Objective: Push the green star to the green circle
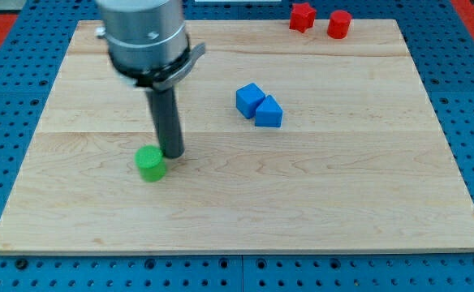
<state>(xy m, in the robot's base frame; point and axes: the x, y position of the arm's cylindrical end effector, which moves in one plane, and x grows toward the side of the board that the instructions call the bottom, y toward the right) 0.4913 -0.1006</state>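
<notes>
My tip [174, 154] touched the green circle [149, 163], at its upper right; no green star showed, and the tool, a plain rod, grasped nothing.

A robotics lab bench: a pale wooden tabletop [302, 195] lies on a blue perforated mounting plate [10, 57] studded with regular holes, and a metal-collared robot arm [144, 36] stands over it.

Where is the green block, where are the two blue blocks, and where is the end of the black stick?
green block [149, 163], camera view, on its top face.
blue cube [249, 99], camera view, on its top face.
blue triangular block [269, 113], camera view, on its front face.
my tip [173, 154], camera view, at the rod's very end, beside the green block.
</notes>
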